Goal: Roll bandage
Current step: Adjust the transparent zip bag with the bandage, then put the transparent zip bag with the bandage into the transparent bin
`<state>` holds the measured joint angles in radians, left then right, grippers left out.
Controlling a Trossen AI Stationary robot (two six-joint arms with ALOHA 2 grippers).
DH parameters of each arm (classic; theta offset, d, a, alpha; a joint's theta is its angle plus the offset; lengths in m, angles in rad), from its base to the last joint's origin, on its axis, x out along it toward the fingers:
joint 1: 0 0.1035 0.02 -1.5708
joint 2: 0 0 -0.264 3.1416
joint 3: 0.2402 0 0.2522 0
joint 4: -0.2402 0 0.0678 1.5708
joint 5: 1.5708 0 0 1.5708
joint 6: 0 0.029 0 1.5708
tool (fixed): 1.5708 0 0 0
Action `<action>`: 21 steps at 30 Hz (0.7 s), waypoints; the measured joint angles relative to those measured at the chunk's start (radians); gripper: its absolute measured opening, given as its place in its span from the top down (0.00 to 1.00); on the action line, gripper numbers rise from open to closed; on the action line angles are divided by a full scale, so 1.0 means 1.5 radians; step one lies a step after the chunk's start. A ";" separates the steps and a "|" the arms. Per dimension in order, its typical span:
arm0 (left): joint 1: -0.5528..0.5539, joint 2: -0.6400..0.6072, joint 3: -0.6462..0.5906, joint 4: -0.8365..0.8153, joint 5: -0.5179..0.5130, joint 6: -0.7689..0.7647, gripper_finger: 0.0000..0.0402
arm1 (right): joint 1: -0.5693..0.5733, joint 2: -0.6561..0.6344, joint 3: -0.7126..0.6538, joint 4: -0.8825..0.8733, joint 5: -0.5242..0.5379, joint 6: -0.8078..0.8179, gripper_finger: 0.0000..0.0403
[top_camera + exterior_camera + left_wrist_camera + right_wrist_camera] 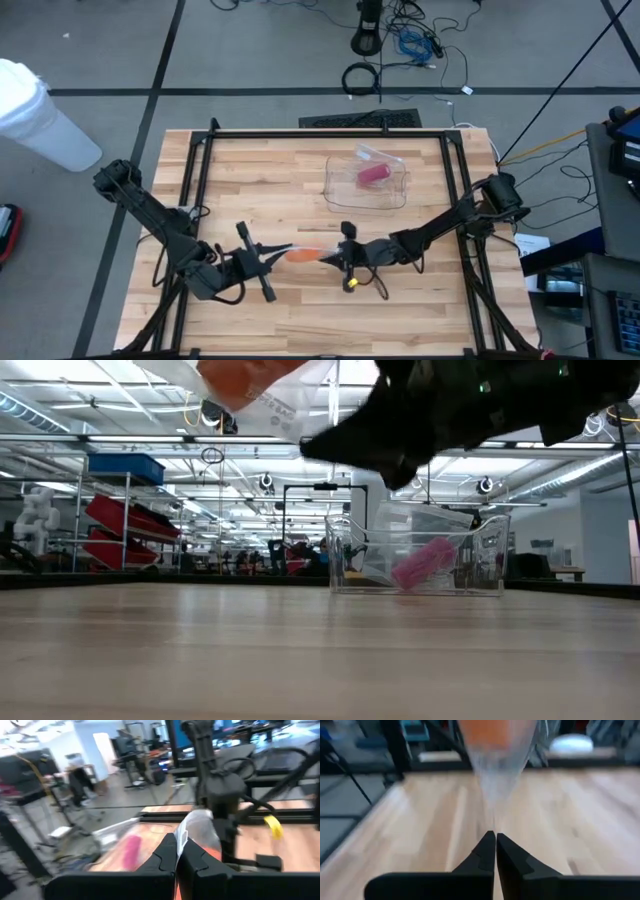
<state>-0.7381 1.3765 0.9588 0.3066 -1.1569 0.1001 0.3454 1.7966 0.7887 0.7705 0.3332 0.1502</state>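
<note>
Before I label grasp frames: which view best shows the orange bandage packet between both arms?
The high view: orange bandage packet between left end effector and right end effector. Low view shows its underside; wrist views only its ends.

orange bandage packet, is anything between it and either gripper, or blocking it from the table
Nothing visible. The orange bandage packet hangs above the table between both arms: the left gripper is shut on an end of its clear wrapper, and the right gripper is shut just short of the other end. The clear bin holding the pink roll sits well off.
</note>
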 joint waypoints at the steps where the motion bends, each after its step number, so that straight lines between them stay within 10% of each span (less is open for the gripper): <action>1: -0.006 0.000 0.000 0.002 -0.018 0.012 1.00 | -0.002 0.000 0.002 -0.026 0.001 0.013 1.00; 21: -0.016 0.000 0.000 -0.144 0.033 -0.036 1.00 | 0.076 -0.159 0.002 -0.057 0.023 -0.147 0.89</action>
<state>-0.7621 1.3762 0.9588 0.0902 -1.1069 0.0464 0.4596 1.5576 0.7910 0.6844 0.3682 -0.0710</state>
